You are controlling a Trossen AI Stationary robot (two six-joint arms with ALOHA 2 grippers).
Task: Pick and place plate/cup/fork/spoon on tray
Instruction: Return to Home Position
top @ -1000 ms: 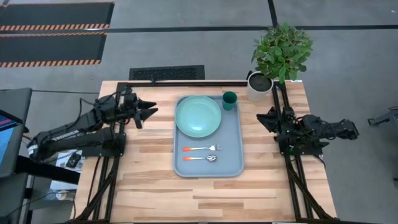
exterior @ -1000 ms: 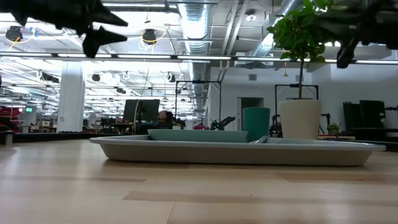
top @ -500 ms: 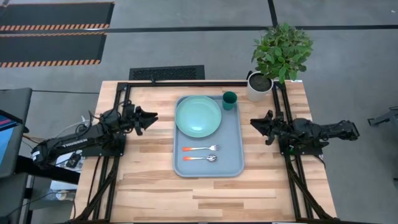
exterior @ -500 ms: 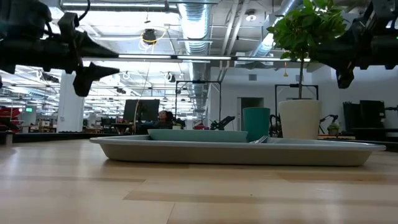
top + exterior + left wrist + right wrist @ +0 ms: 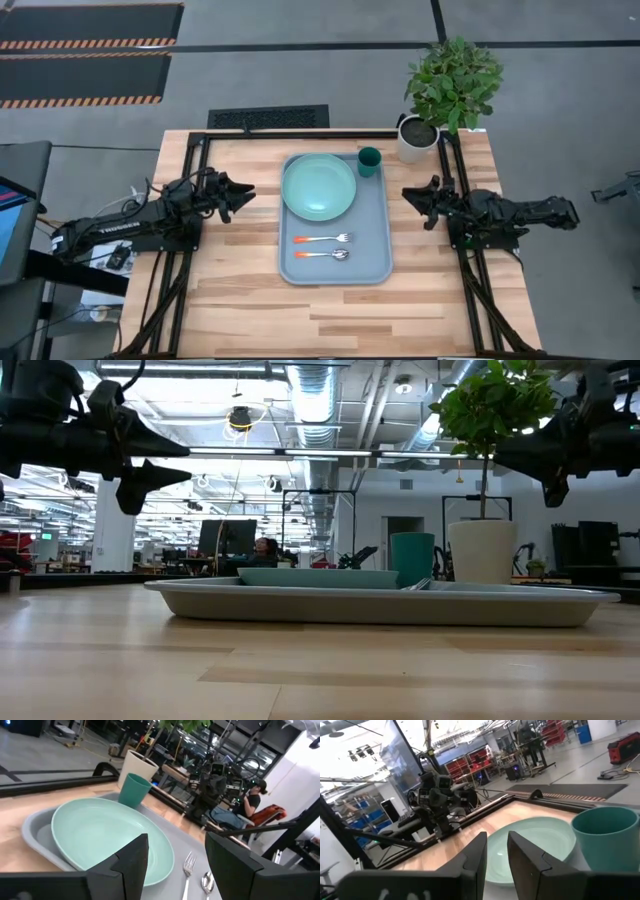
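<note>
Your left gripper point(image 5: 242, 192) and right gripper point(image 5: 408, 196) are open and empty; the fork point(image 5: 325, 239) looks light and slippery, so pinch its orange handle.

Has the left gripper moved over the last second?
Yes. In the low view the left gripper has dropped lower, closer to the level of the tray, though it is still well above it.

Left claw point(image 5: 246, 193) and right claw point(image 5: 408, 197) hover, jaws parted
</note>
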